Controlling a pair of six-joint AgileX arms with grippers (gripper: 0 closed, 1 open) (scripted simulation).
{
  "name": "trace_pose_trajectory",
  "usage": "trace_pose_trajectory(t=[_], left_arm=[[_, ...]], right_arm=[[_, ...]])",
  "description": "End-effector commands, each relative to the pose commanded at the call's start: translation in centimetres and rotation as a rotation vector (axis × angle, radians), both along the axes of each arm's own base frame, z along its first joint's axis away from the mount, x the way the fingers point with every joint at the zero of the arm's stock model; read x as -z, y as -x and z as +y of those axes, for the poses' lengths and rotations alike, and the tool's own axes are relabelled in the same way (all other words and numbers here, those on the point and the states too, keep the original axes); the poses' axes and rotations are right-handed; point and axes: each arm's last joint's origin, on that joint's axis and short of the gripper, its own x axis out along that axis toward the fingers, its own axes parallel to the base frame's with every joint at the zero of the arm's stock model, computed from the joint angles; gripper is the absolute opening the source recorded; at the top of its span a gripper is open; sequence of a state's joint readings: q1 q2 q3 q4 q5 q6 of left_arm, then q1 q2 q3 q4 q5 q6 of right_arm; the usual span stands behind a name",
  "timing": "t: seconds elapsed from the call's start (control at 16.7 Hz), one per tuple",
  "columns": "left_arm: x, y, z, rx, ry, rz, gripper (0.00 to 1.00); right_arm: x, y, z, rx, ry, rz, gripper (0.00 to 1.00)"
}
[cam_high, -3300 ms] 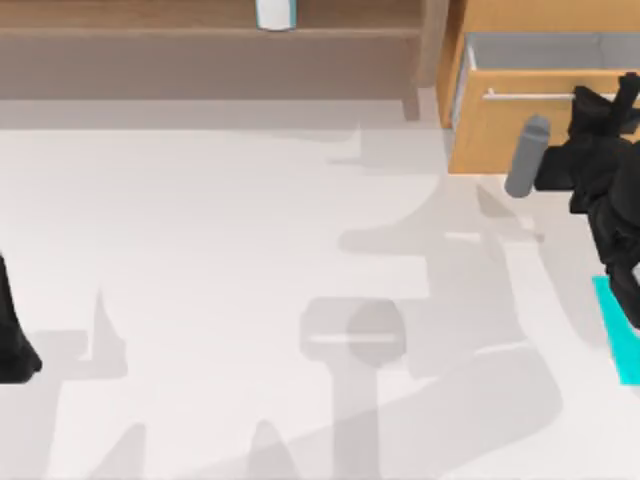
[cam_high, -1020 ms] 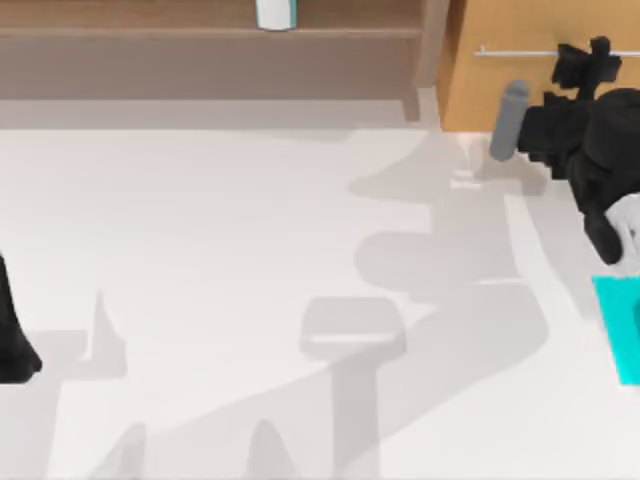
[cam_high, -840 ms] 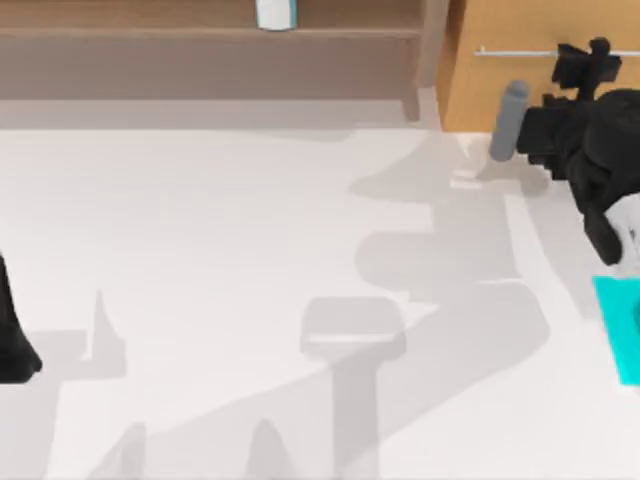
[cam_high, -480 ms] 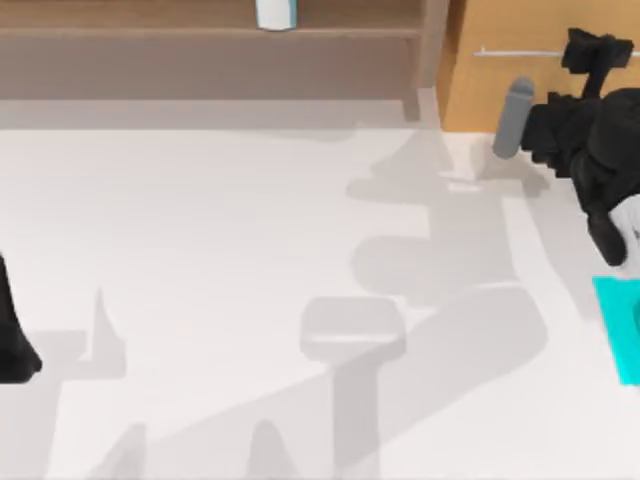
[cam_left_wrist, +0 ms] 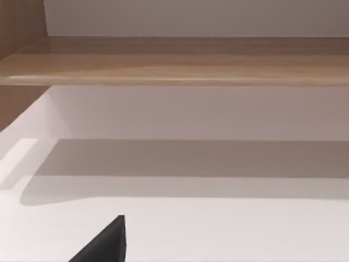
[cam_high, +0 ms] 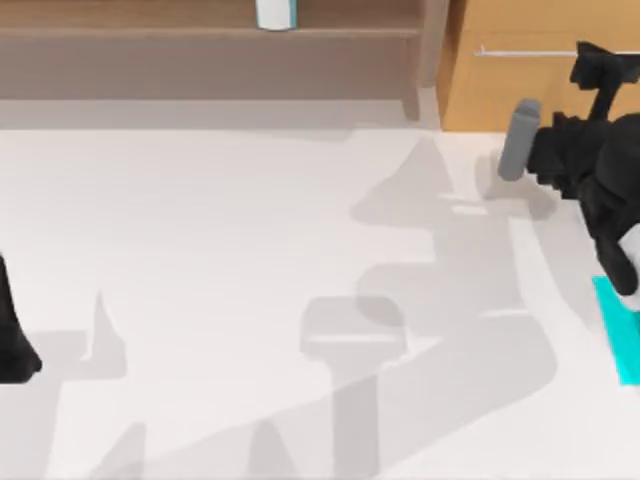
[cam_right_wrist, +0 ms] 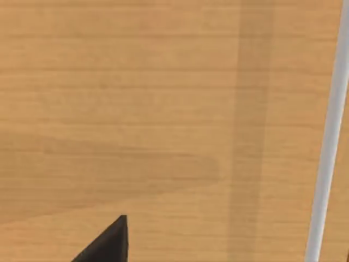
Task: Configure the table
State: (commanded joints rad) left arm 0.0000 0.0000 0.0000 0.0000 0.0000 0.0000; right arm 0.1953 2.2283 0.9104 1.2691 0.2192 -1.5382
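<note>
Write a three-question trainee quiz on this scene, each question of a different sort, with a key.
1. True or false: the cabinet drawer is pulled open.
2. Which arm is at the cabinet front? A) left B) right
3. Fill in: a white container stands on the ____.

Key:
1. False. The drawer front sits flush, its bar handle against the face.
2. B. The right gripper is by the handle; the left arm is parked at the table's left edge.
3. Shelf.
</note>
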Motion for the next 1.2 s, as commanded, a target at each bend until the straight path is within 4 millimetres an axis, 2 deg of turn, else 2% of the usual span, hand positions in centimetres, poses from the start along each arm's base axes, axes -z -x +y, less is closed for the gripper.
trace_pose_trajectory(t=[0.18,0.42,0.54,0.72,1.02,1.2], left_arm=[[0.0,0.0,0.0,0.000,0.000,0.000,1.00],[0.0,0.0,0.0,0.000,0.000,0.000,1.00],[0.0,0.0,0.0,0.000,0.000,0.000,1.00],[0.0,0.0,0.0,0.000,0.000,0.000,1.00],[0.0,0.0,0.0,0.000,0.000,0.000,1.00],[0.0,0.0,0.0,0.000,0.000,0.000,1.00]], right_arm=[[0.6,0.6,0.1,-0.006,0.006,0.018,1.00],[0.6,0.5,-0.1,-0.001,0.005,0.018,1.00],[0.2,0.6,1.1,-0.010,-0.028,0.007,1.00],[-0.5,1.2,5.4,-0.052,-0.150,-0.005,1.00],[-2.2,2.6,15.4,-0.138,-0.497,0.011,1.00],[-3.8,2.1,20.6,-0.135,-0.752,0.023,1.00]])
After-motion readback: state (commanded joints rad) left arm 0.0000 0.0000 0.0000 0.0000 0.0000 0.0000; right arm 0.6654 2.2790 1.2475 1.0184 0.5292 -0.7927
